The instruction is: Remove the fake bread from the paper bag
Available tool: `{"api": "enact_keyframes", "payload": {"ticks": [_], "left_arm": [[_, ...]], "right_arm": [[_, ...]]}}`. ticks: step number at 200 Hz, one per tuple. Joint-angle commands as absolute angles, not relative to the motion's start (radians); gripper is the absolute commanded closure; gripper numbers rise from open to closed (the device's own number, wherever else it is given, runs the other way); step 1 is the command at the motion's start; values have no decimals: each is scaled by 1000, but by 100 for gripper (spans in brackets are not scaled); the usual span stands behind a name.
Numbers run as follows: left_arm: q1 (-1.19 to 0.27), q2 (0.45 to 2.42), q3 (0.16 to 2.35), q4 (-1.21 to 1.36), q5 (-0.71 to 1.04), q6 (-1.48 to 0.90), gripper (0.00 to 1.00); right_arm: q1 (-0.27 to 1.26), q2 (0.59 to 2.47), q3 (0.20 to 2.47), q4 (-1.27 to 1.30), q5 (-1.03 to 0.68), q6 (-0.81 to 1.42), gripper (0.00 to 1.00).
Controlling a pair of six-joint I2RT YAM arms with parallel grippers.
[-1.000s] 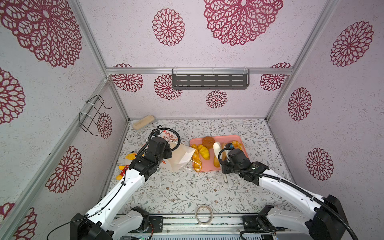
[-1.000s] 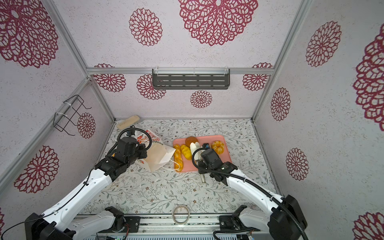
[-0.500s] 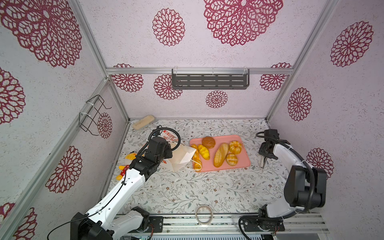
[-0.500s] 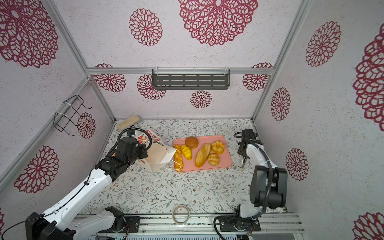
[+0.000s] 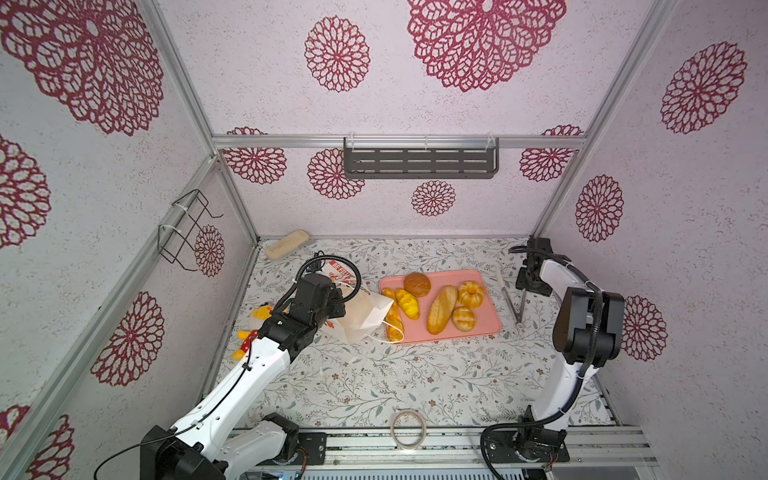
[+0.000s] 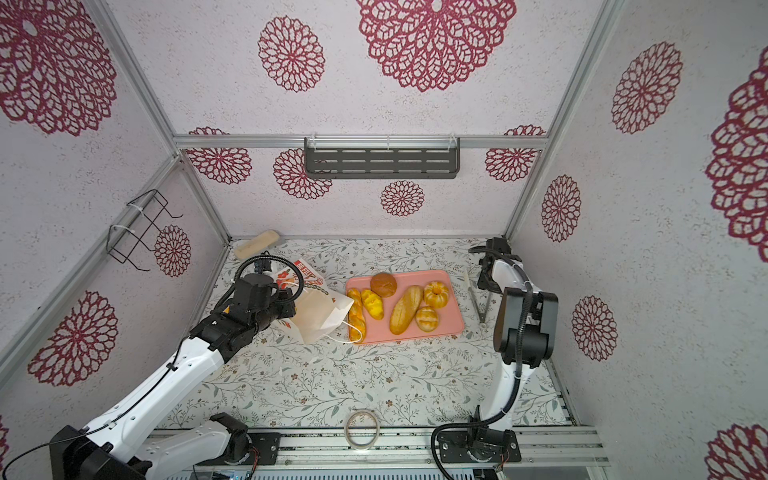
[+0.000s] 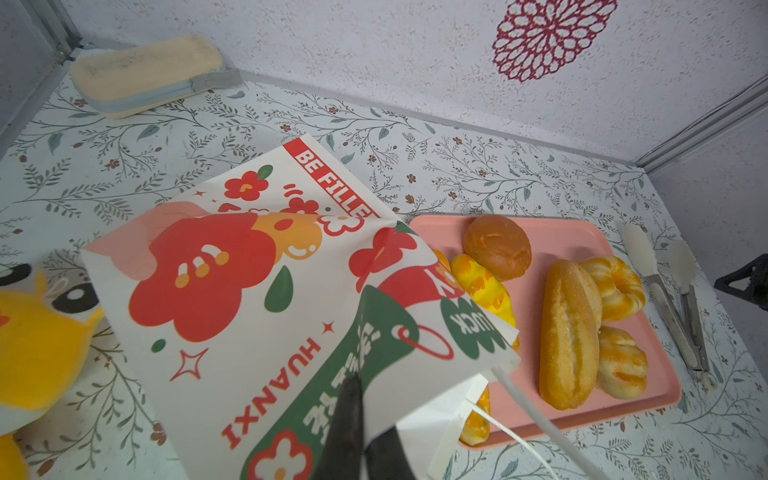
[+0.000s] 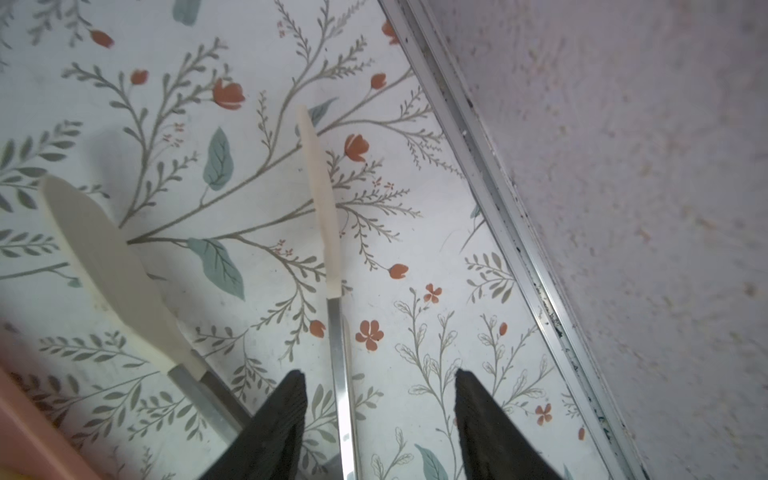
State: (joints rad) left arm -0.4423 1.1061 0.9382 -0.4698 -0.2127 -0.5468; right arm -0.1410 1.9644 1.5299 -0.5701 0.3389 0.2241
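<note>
The white paper bag [image 5: 365,316] [image 6: 318,316] lies on its side left of the pink tray [image 5: 490,328], mouth toward it. My left gripper [image 7: 365,399] is shut on a fold of the bag's printed paper near the mouth. Fake bread lies on the tray: a brown round bun [image 5: 417,284], a long loaf [image 5: 441,309], a ring bun [image 5: 470,294], a round bun [image 5: 463,318] and a yellow roll [image 5: 407,303]. One more bread [image 7: 478,415] sits at the bag's mouth, partly covered. My right gripper [image 8: 379,373] [image 5: 528,286] stands open at the far right.
Metal tongs [image 5: 513,303] [image 8: 332,266] lie on the table right of the tray, one arm passing between my right fingers. A yellow plush toy [image 5: 259,313] lies by the left wall, a beige block [image 5: 286,245] in the back left corner, a tape ring [image 5: 408,428] at the front edge.
My right arm swung from over the tray to the far right with the tongs, then opened; the tongs now lie on the table. The left arm and bag have not moved.
</note>
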Motion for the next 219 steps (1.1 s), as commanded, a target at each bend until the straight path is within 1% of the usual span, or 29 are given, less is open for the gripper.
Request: {"api": "enact_keyframes", "payload": {"ticks": [1,3,18,21,25,29,32,39,52,89,104,121,147,162,183,219], "left_arm": [[-439,1097,943,-499,-190,-550,100],[-438,1097,943,-499,-190,-552,100],[-438,1094,942,-497,-189,-552,100],[-437,1094,942,-496,-189,-550,100],[-437,1093,942,-495,-189,-550,100],[-438,1092,941,-494,-189,-551,100],[-438,1091,940,-494,-189,-549,100],[-439,1089,939,-492,-189,-546,100],[-438,1088,937,-489,-189,-542,100],[-438,1088,931,-483,-183,-526,100],[-438,1086,927,-482,-183,-526,100],[-437,1089,921,-472,-184,-526,100],[-438,1094,922,-471,-175,-535,100],[-438,1094,921,-468,-177,-532,100],[-437,1096,920,-468,-184,-525,100],[-437,1097,922,-468,-183,-516,100]], "right_arm": [[-158,1928,1532,-628,294,218,33],[-161,1919,1524,-624,284,223,32],[-202,1829,1423,-562,161,273,18],[-212,1807,1398,-545,126,284,13],[-226,1779,1361,-514,74,294,10],[-238,1751,1321,-477,17,301,2],[-247,1726,1291,-446,-24,305,1],[-264,1677,1210,-383,-83,320,1],[-276,1609,1102,-313,-124,322,1],[-272,1496,850,-107,-147,227,1],[-265,1479,800,-44,-166,200,1],[-241,1500,794,-18,-145,173,1],[-215,1580,847,-66,-78,112,1],[-206,1610,856,-51,-82,98,2],[-182,1663,886,-62,-101,68,7],[-169,1735,936,-96,-74,76,15]]}}
